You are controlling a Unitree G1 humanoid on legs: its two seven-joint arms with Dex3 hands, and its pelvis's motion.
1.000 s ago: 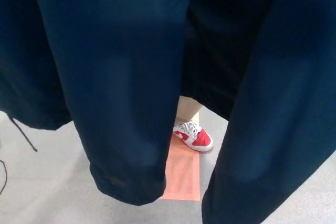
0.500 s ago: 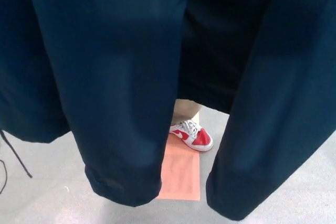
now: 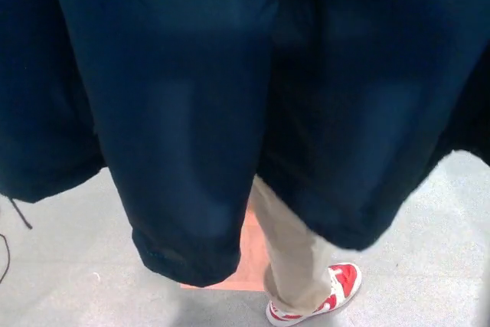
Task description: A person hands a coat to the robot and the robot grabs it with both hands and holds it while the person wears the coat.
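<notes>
A dark navy coat (image 3: 191, 97) hangs close before the camera and fills most of the head view. One sleeve (image 3: 184, 212) dangles at centre left, its cuff near the floor. Below the coat's hem a person's leg in beige trousers (image 3: 291, 250) shows, ending in a red and white sneaker (image 3: 329, 300) at the bottom right. Neither of my hands shows; the coat hides whatever is holding it.
A grey floor (image 3: 69, 266) lies below. An orange rectangular marker (image 3: 249, 254) lies on it, partly covered by the sleeve and the leg. A thin dark cord (image 3: 17, 212) hangs from the coat's left edge.
The person's leg has stepped nearer, the sneaker moving from the picture's middle down to the bottom right. The coat's right part has swung up and across, now covering less of the right side.
</notes>
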